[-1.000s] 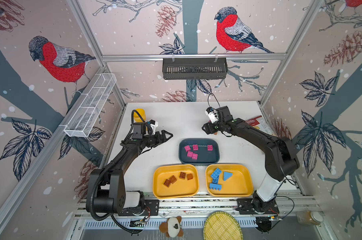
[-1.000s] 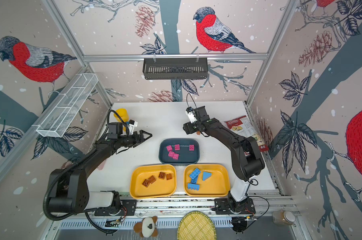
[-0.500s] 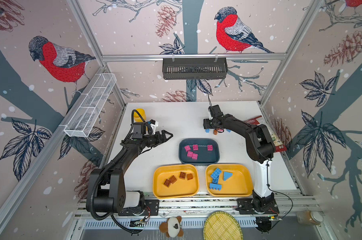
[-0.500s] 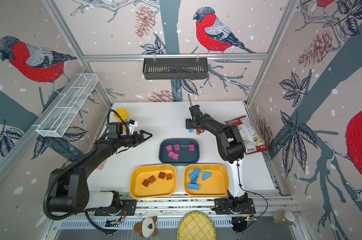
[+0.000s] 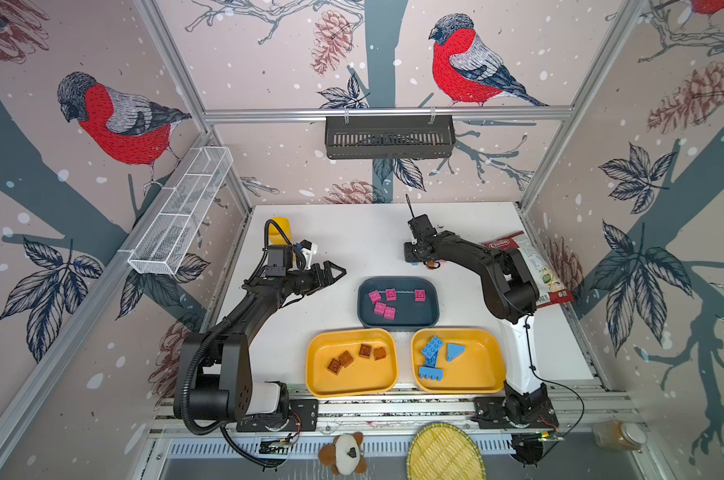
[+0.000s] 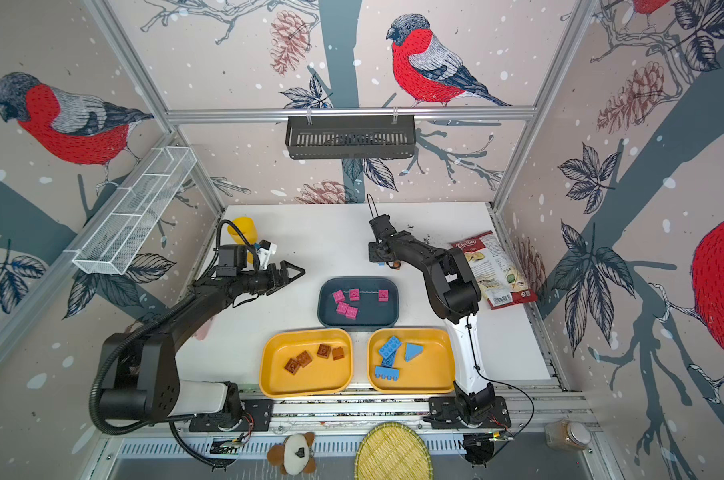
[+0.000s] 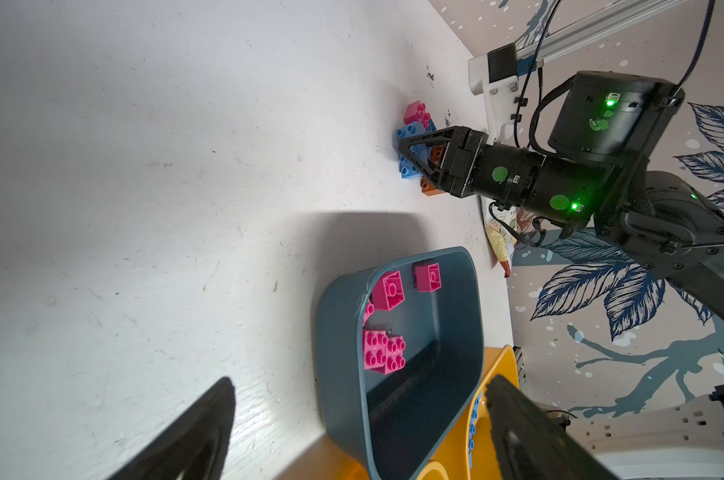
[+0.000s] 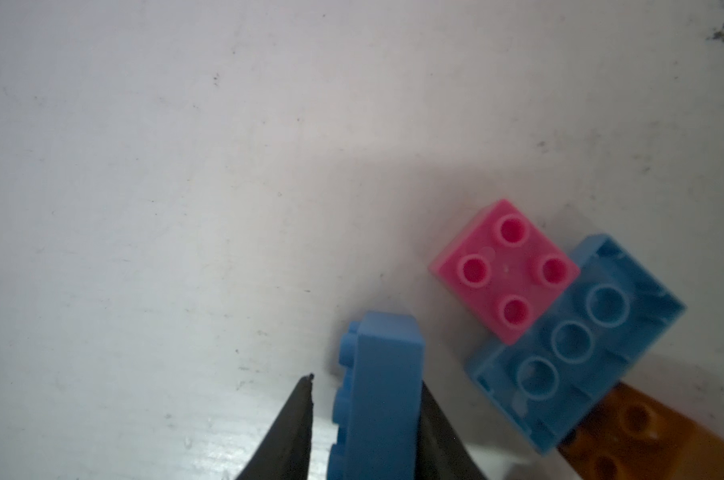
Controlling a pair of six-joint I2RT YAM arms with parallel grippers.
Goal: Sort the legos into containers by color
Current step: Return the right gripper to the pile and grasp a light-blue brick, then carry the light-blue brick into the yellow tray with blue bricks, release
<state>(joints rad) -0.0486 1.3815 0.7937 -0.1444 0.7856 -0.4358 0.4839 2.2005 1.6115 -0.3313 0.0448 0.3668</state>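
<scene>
We're looking into a robot lab test cell: an aluminium frame (image 5: 387, 112) is boxing in bird-print panels (image 5: 115, 120), while a left arm (image 5: 243, 320) and right arm (image 5: 476, 259) are sitting bolted to a rail (image 5: 393, 406) fronting a scuffed white worktop (image 5: 364, 237).

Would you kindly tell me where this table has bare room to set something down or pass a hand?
Bare: the back strip between the yellow cup and the right gripper; the patch between the left gripper and the teal tray. Crowded: the front, with both yellow trays, and the loose bricks at the right gripper.
</scene>
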